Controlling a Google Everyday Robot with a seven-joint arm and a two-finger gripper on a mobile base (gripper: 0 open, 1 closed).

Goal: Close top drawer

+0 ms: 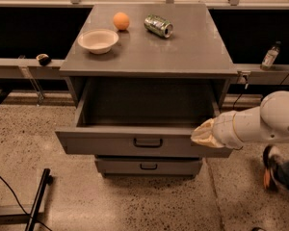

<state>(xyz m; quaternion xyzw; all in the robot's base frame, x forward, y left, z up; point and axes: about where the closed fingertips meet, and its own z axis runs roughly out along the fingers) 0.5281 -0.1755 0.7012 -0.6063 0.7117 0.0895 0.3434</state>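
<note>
The top drawer (106, 142) of the grey cabinet is pulled far out and looks empty inside. It has a small black handle (148, 142) mid-front. My gripper (201, 135) is at the right end of the drawer's front, at its top edge, on a white arm coming in from the right. A lower drawer (148, 166) with the same handle sits shut beneath.
On the cabinet top (192, 47) stand a white bowl (98, 40), an orange (121, 20) and a tipped green can (159, 26). A bottle (270, 56) stands on a ledge at the right. A black stand (36, 201) lies on the floor at lower left.
</note>
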